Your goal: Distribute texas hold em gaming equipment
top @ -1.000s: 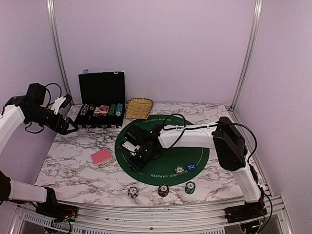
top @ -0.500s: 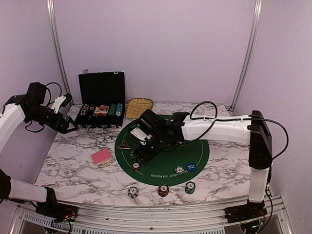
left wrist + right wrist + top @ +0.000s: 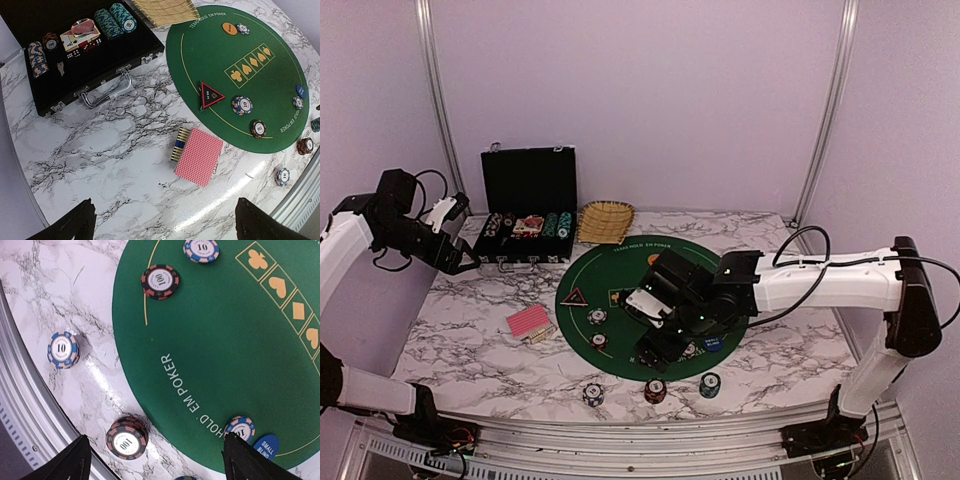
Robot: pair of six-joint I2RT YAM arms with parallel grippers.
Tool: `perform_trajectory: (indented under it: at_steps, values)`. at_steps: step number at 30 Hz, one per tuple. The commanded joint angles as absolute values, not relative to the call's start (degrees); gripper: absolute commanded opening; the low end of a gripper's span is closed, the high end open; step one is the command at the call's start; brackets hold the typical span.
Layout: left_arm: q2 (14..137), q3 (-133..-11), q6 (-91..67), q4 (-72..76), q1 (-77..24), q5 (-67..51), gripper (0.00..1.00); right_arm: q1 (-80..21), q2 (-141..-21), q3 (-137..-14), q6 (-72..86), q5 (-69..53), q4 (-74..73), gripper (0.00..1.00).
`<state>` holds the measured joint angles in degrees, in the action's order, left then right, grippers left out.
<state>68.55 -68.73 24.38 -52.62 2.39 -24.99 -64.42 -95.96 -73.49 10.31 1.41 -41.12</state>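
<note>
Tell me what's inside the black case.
Rows of poker chips sit at both ends of the black case, with cards and dark dice between them. Whatever lies beneath those is covered.

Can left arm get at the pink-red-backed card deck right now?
Likely yes: the open left gripper hangs over marble near the pink-red-backed card deck; nothing covers it, and the right gripper is away over the round green mat.

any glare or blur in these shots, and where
Left wrist view: sharp, with a white glare streak on the marble table near the card deck. Right wrist view: a similar sheen beside the leftmost blue 10 chip, print still readable. Top view: even, soft light, no strong glare.
</note>
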Motion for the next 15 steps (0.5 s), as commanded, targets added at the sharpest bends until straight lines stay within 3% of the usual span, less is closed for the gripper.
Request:
perform_trajectory:
  at_steps: [1,15]
  values:
    - [68.4,-69.5,23.6,-53.9,2.2,-25.3,0.99,-65.8,-93.1,-70.0,10.5,-0.3,-41.5,0.88]
    - [67.7,-69.6,23.7,-54.0,2.2,-25.6,0.99,-68.8,-96.3,-66.8,9.7,-4.0,-40.2,0.87]
